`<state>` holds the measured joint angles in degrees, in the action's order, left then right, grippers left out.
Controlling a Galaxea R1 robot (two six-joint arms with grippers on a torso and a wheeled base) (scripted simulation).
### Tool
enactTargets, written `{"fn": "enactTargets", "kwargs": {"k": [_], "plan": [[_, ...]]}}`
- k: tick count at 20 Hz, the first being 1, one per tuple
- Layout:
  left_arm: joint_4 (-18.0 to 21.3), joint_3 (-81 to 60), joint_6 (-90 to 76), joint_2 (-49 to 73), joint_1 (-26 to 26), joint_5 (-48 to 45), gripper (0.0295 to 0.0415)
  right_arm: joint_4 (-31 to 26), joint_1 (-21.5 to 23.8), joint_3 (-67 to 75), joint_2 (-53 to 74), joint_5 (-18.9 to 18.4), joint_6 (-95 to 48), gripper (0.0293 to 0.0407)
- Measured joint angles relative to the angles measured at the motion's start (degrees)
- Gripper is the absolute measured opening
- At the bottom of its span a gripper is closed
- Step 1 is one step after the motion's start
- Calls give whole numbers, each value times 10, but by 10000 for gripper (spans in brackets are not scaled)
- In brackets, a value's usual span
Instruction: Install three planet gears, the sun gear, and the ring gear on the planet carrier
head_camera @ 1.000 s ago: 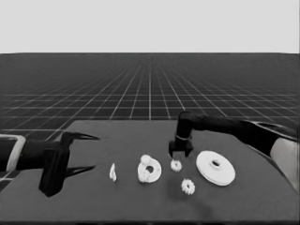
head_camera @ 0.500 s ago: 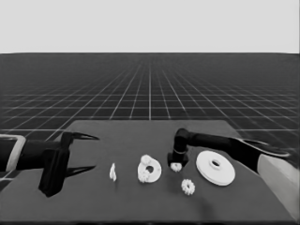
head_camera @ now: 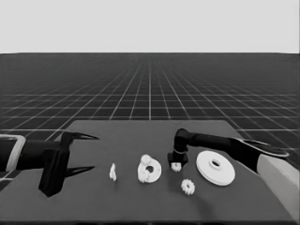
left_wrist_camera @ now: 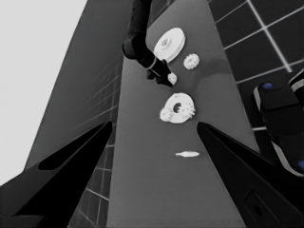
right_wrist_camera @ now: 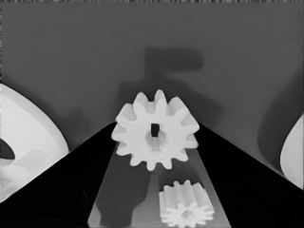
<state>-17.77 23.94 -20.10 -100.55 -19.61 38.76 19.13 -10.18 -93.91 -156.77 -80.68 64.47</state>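
My right gripper (head_camera: 177, 162) has come down over a small toothed gear (head_camera: 176, 167) on the table, between the two round parts. In the right wrist view that gear (right_wrist_camera: 155, 130) lies between the open fingertips (right_wrist_camera: 107, 137), which flank it. The smaller round part (head_camera: 151, 170) sits left of it and carries two gears (left_wrist_camera: 166, 114). A second loose gear (head_camera: 188, 186) lies nearer the front edge. The larger round part (head_camera: 215, 168) rests flat on the right. My left gripper (head_camera: 79, 152) waits open over the table's left end, holding nothing.
A thin white piece (head_camera: 113, 172) lies between the left gripper and the smaller round part. The right arm (head_camera: 220, 143) stretches in from the right above the larger round part. Dark machinery with blue lights (left_wrist_camera: 280, 123) shows past the table's edge.
The right gripper has dropped from above the table down around the loose gear, and the right arm has sunk lower. The left arm and the parts have not moved.
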Motion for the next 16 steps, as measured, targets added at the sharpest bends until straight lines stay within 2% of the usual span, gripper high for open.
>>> {"fn": "enactTargets", "kwargs": {"k": [2,4,6,12,16], "plan": [[0,0,0,0,0,0,385,0,0,0,0,0,0,312],[0,0,0,0,0,0,385,-58,66,68,24,-42,33,312],[0,0,0,0,0,0,385,-82,96,79,28,-52,39,312],[0,0,0,0,0,0,385,-95,109,81,29,-57,40,312],[0,0,0,0,0,0,385,-88,106,59,-87,-71,131,312]]}}
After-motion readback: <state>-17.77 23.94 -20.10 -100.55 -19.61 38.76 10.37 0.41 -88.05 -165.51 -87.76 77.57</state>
